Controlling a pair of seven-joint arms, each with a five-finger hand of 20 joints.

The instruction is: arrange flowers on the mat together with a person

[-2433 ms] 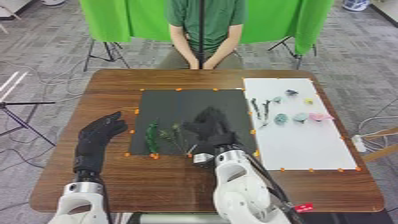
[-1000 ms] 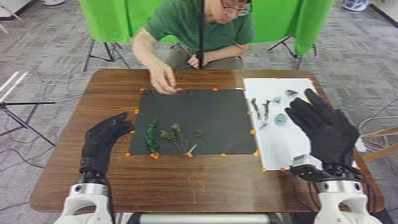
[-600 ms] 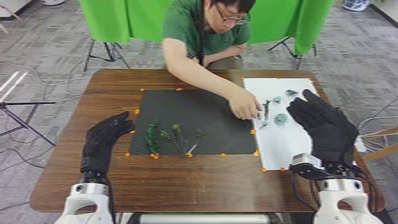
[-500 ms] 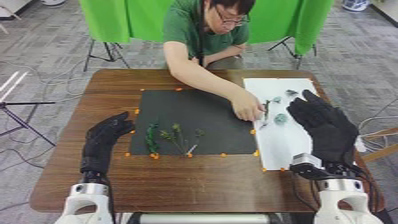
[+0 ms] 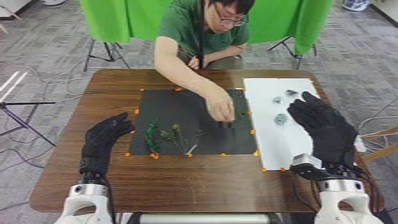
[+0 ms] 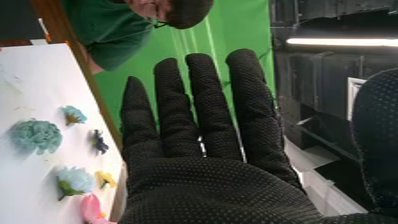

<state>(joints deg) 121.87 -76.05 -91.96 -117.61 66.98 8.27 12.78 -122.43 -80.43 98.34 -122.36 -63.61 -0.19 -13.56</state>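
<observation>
Here's the robot's right hand (image 5: 325, 127), in its black fabric glove, poised at the outer side of the white sheet (image 5: 280, 145): wide open, fingers straight, thumb well out, nothing in its grasp. Close by in the right wrist view lie a large ruffled teal flower (image 6: 36, 136), a smaller blue one (image 6: 73, 115), a dark blue bloom (image 6: 100, 142), a pale blue flower (image 6: 75, 180), a little yellow one (image 6: 107, 179) and a pink one (image 6: 92, 209), all on the white. And there's the danger! Come down this wide and those thick fingers could sweep neighbours aside or flatten petals; close carelessly and two blooms might come up together. Across to the rectangular black mat (image 5: 169, 107), where the person's bare hand (image 5: 219, 107) is low over the surface, dark twig ends (image 5: 229, 124) poking out beneath. Swing the robot across now and the two hands could well collide, knocking the twigs askew. Further over, leafy green stems (image 5: 152, 137) lie on the near part of the mat, and just outside its edge waits the black-gloved left hand (image 5: 107, 131), relaxed, nearly closed and empty; a stray nudge inward could spoil that greenery.
</observation>
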